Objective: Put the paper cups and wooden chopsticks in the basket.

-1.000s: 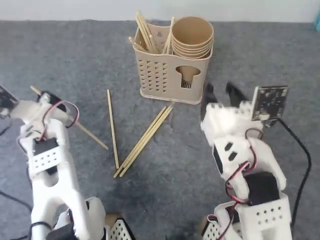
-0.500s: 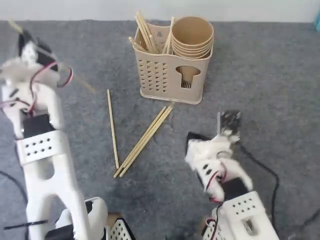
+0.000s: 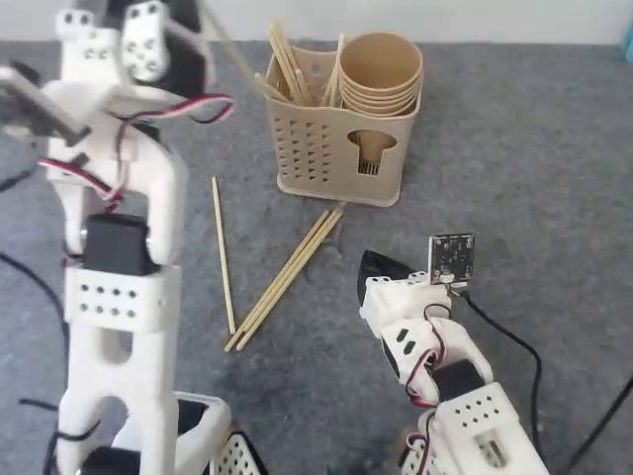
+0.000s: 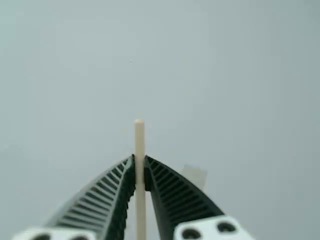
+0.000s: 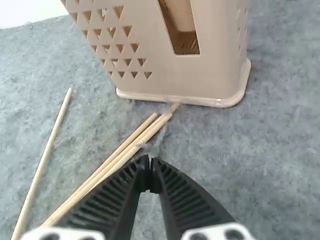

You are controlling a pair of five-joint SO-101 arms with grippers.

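Note:
The beige basket [image 3: 326,148] stands at the back and holds a stack of paper cups [image 3: 381,64] and several wooden chopsticks [image 3: 287,59]. My left gripper [image 4: 139,165] is raised high at the back left [image 3: 190,30], shut on one chopstick [image 4: 139,137]. That stick slants down toward the basket's left rim [image 3: 232,45]. On the carpet, a bundle of chopsticks [image 3: 287,275] lies in front of the basket and a single chopstick [image 3: 223,252] lies left of it. My right gripper [image 5: 148,167] is shut and empty, low over the carpet just right of the bundle [image 3: 379,265].
Grey carpet [image 3: 534,168] covers the whole table, with open room to the basket's right. In the right wrist view the basket's perforated wall [image 5: 150,50] rises just beyond the bundle's far ends [image 5: 150,125]. A pale wall runs along the back.
My left arm lifted a chopstick off the carpet at the left and swung it up toward the basket. My right gripper shut, pulled back from the basket and dropped beside the bundle.

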